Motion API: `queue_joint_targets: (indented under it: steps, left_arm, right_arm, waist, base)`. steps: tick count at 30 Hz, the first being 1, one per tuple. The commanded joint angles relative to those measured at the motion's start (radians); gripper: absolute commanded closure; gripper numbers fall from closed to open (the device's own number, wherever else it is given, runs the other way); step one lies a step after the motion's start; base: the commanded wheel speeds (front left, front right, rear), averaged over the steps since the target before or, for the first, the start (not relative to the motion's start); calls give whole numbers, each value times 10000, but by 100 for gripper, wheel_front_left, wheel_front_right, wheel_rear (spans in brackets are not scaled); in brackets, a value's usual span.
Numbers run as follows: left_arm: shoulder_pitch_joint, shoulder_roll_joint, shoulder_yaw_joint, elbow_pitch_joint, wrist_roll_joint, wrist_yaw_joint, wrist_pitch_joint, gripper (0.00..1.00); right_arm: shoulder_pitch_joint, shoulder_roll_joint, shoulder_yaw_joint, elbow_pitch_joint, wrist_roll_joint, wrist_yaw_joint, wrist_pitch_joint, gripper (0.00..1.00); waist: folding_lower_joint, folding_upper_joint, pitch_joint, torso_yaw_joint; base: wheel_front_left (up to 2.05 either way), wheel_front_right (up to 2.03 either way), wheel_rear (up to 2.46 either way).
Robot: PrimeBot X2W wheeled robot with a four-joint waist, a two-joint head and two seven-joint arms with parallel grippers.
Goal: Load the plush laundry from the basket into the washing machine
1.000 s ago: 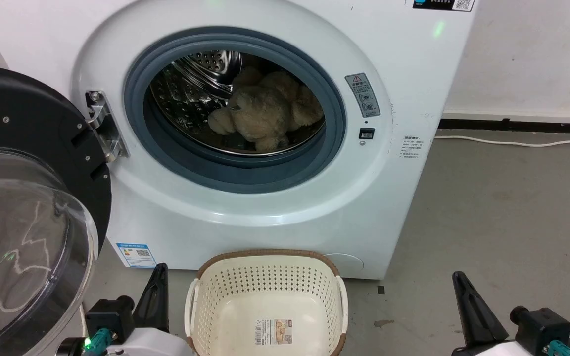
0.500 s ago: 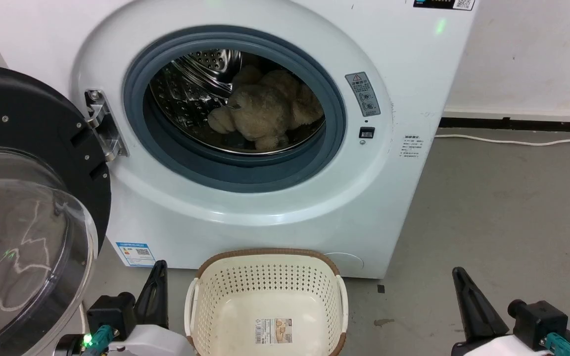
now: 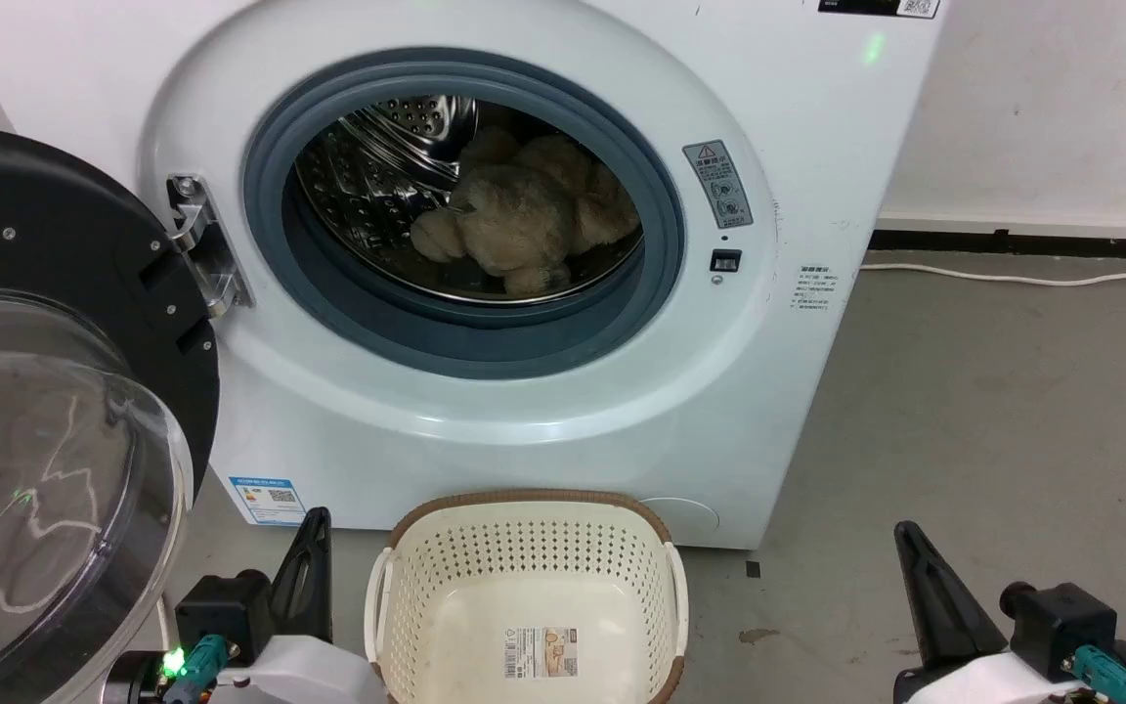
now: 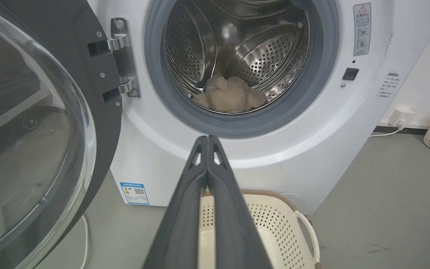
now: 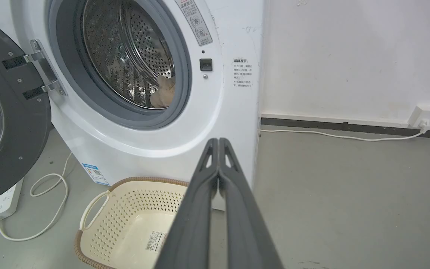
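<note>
The washer is filling the upper frame, with its door hanging wide open at the left. The basket is sitting at bottom centre, just in front of the machine. The plush is lying inside the drum, upper centre. The left gripper is hovering at lower left with fingers pressed together, and the right gripper at lower right is pressed together too.
</note>
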Motion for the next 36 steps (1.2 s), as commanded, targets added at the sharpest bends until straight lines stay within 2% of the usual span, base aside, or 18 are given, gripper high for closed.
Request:
queue_joint_targets:
  steps: [1, 36]
  left_arm:
    - [-105, -75, 68, -70, 128, -38, 43, 100]
    - [-180, -569, 700, -438, 1372, -375, 660, 100]
  right_arm:
    - [-224, -4, -38, -81, -131, 5, 76, 100]
    - [-571, -6, -192, -327, -915, 7, 795, 100]
  waist:
    - [-1, 0, 3, 1]
    - [-1, 0, 89, 23]
  base:
    - [0, 0, 0]
    - [0, 0, 0]
